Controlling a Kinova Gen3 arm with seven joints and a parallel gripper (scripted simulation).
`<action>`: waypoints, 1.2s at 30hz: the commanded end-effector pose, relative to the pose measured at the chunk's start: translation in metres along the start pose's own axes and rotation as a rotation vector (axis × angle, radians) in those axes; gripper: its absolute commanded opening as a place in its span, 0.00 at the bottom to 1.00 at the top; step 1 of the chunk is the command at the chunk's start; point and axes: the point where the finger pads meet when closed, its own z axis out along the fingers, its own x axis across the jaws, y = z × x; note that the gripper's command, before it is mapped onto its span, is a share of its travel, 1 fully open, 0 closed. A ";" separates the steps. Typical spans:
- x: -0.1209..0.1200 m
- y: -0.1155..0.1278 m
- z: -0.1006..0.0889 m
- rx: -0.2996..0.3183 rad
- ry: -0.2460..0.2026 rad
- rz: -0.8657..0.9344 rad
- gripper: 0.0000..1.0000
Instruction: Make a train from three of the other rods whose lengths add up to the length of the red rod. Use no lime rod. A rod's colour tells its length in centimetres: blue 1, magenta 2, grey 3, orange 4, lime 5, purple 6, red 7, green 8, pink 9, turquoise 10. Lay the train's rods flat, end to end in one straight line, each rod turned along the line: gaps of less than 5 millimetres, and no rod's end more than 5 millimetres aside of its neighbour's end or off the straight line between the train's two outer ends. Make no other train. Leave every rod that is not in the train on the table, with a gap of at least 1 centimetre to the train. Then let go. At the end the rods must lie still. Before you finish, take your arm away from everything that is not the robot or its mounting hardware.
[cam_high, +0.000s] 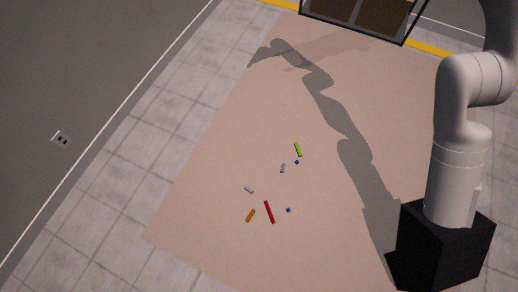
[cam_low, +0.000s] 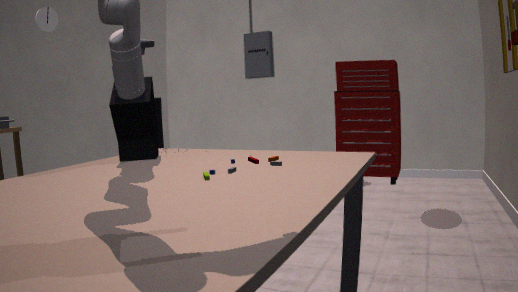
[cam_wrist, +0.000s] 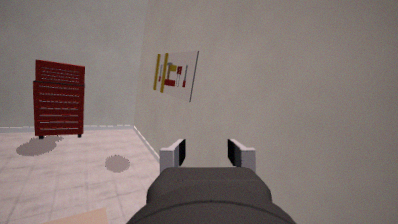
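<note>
The red rod (cam_high: 269, 212) lies flat on the tan table, also seen in the exterior view (cam_low: 253, 160). An orange rod (cam_high: 250, 215) lies to its left and a grey rod (cam_high: 248, 189) above that. A second grey rod (cam_high: 282, 168) lies farther back, with a blue rod (cam_high: 296, 162) and a lime rod (cam_high: 298, 149) near it. Another blue rod (cam_high: 288, 210) lies right of the red rod. All rods lie apart. My gripper (cam_wrist: 206, 148) is open and empty, high above the table, pointing at the wall. No rods show in the wrist view.
The arm's black base (cam_high: 440, 247) stands at the table's near right corner. A red tool chest (cam_low: 368, 117) stands by the wall beyond the table edge. A dark-framed crate (cam_high: 361, 14) stands at the table's far end.
</note>
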 end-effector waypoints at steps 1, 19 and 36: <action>-0.002 -0.003 0.002 0.001 -0.002 -0.005 1.00; -0.015 -0.015 0.030 -0.010 -0.009 0.076 1.00; -0.031 -0.022 0.058 -0.026 -0.016 0.160 1.00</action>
